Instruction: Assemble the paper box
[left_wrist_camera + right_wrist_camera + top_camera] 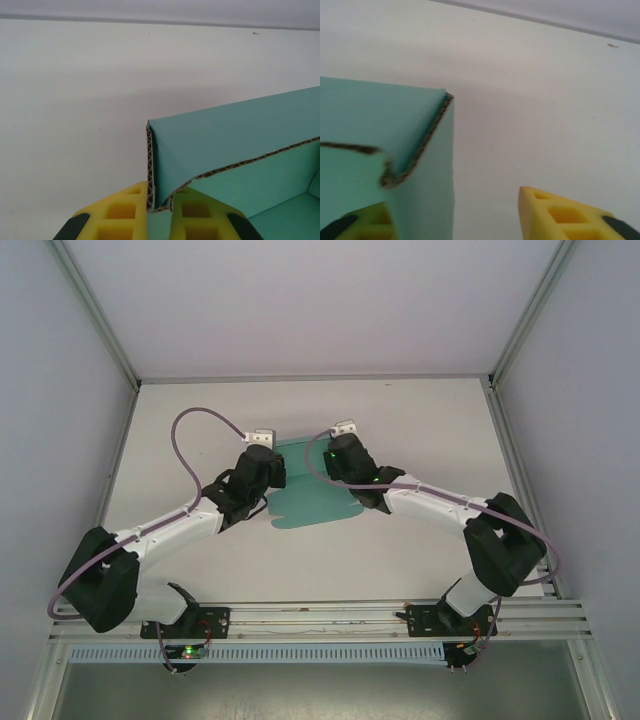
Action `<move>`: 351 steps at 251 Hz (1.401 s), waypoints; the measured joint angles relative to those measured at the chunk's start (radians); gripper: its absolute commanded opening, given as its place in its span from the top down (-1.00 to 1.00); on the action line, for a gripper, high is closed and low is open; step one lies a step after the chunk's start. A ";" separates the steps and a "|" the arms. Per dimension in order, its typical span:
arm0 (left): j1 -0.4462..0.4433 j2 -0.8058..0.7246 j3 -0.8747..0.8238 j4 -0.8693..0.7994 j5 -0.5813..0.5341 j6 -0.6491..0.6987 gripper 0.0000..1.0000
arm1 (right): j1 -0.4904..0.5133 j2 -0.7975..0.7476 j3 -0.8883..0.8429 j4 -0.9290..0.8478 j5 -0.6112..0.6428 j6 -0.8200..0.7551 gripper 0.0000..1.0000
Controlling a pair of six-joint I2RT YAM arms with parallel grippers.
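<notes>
The paper box (300, 502) lies in the middle of the table, a teal-green card shape between the heads of the two arms. One wall is folded up along its far side, and close up that wall is doubled over, with its raw corrugated edge showing brown. The left gripper (160, 207) has its yellow fingers (120, 212) closed tight on the left end of that wall, pinching the doubled card right at the corner. The right gripper (465, 220) is at the opposite end with its jaws parted. One finger is tucked by the card's corner, whether touching I can't make out, and the other stands well off over bare table, so it looks to have hold of nothing. That strikes me as the weak spot. With only one end pinned, the springy card could unfold at the free end, or the whole box could swing round the left pinch if that arm shifts. If the right hand closes and misses the wall, it would likely shove the corner flat or crease it. The table (430, 430) is plain matt white and smooth, so I'd expect the card to slide easily. Pale grey panels (300, 300) wall the booth on three sides, an aluminium rail (320, 612) runs along the near edge where the arms are bolted, and purple cables (195, 420) loop off each arm
</notes>
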 measured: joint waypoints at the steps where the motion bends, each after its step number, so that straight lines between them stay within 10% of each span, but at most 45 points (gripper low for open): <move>1: 0.000 0.000 0.000 0.000 0.000 0.000 1.00 | -0.002 -0.002 -0.001 0.001 -0.005 0.001 0.02; 80: 0.001 -0.021 -0.007 -0.005 0.008 0.009 1.00 | -0.060 -0.040 -0.054 0.063 -0.232 0.006 -0.31; 125: 0.001 -0.030 -0.008 -0.007 0.008 0.019 1.00 | -0.063 -0.040 -0.054 0.067 -0.256 0.019 -0.97; 239: 0.001 0.002 0.027 -0.107 0.079 0.082 1.00 | -0.092 -0.437 -0.187 0.057 -0.236 0.035 -0.97; 351: -0.013 0.389 0.494 -0.669 0.353 0.550 1.00 | -0.249 -0.627 -0.290 -0.242 -0.304 0.029 -0.97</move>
